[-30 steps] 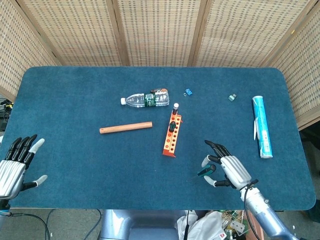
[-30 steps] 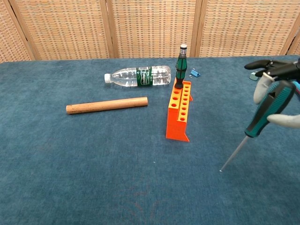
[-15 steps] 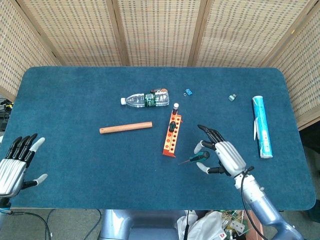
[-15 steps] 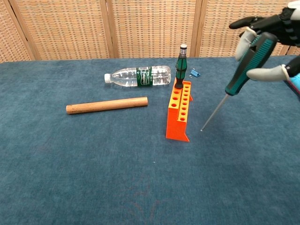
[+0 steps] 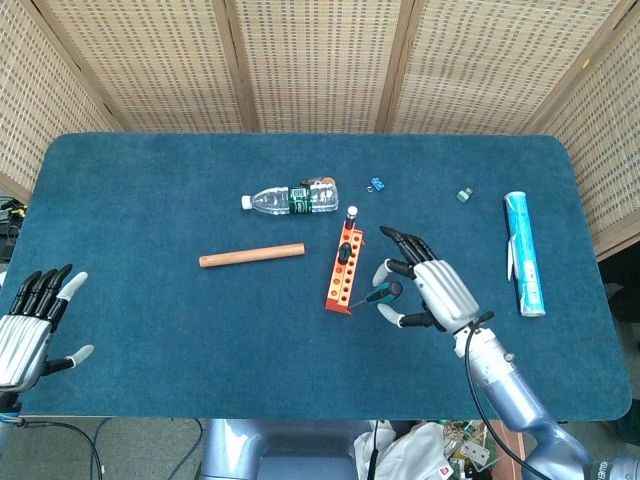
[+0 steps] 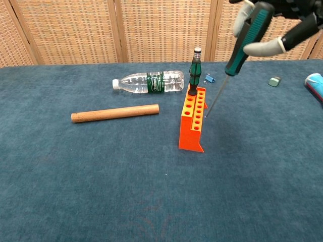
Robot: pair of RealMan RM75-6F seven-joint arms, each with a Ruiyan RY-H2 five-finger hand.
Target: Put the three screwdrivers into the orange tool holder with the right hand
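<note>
Holding a screwdriver (image 6: 246, 38) by its green and black handle, the right hand (image 5: 428, 292) hangs above the desk (image 5: 150, 180) just to the right of the orange tool holder (image 6: 193, 120). The thumb and one finger pinch the handle while the other fingers stand spread. In the chest view the thin metal shaft slopes down and to the left, and its tip is near the right edge of the holder, not yet in any hole. A second screwdriver (image 6: 194, 70) already stands upright in the far end of the holder. I cannot find the third screwdriver in either view.

I judge the tool to be light and stiff. The handle looks rubbery and ribbed, so it should not slip easily, and the middle of the handle is the good place to hold it. The shaft is long and thin, so a small turn of the wrist will swing the tip far; this makes aiming at a small hole delicate. The holder seems light plastic on a narrow base, so a sideways push from the tip could tip it or slide it.

The left hand (image 5: 25, 330) hangs above the near left edge of the desk, fingers spread, holding nothing. A water bottle (image 5: 292, 198) and a wooden rod (image 5: 251, 255) lie to the left of the holder.
</note>
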